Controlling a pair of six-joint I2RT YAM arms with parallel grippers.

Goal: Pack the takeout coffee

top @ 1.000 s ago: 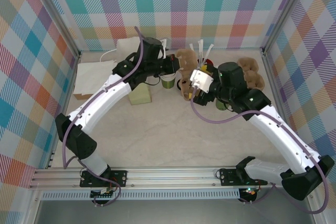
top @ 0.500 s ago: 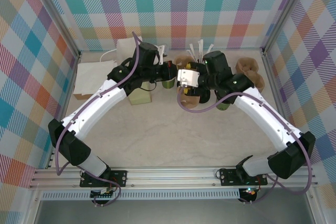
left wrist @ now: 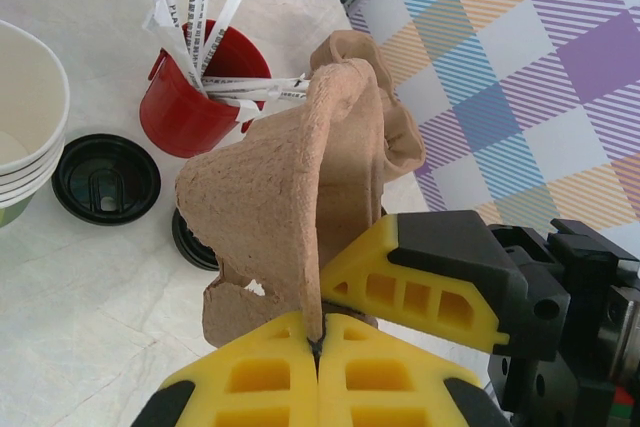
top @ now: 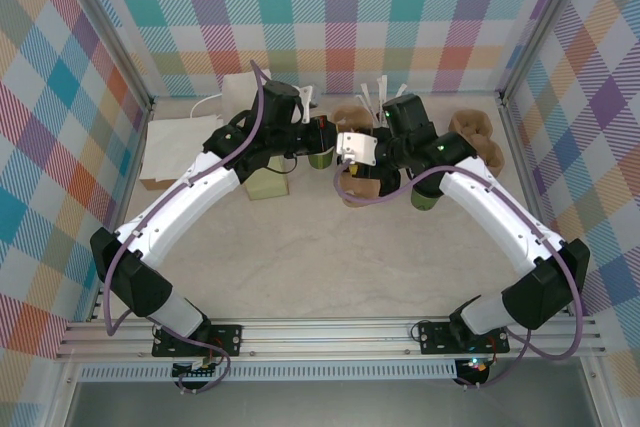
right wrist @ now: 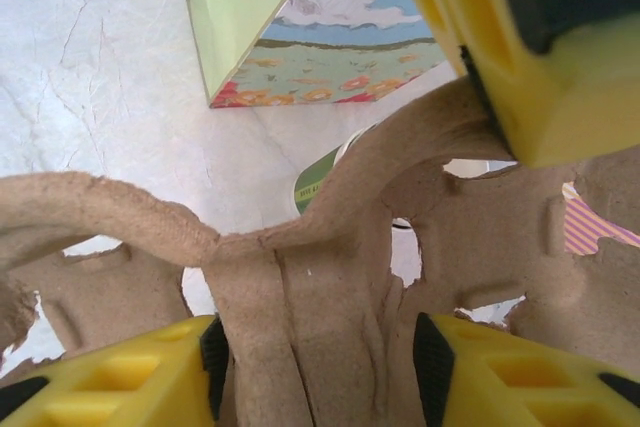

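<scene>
Pale tabletop: brown moulded-pulp tray, left gripper pinching edge, right gripper astride ridge (grip unclear); left wrist shows red stick-cup.

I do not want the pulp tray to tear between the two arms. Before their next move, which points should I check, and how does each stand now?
1. Left gripper shut on the edge of the pulp tray: ok.
2. Right gripper with a finger on each side of the tray's middle ridge: ok.
3. Right gripper pressing the ridge firmly: cannot tell.
4. Tray lying flat, ready to take a cup: not ok, it is held on edge.
5. Lid on the paper cup: not ok, the black lid lies on the table beside it.
6. Tray clear of the red cup of sticks: cannot tell.
</scene>
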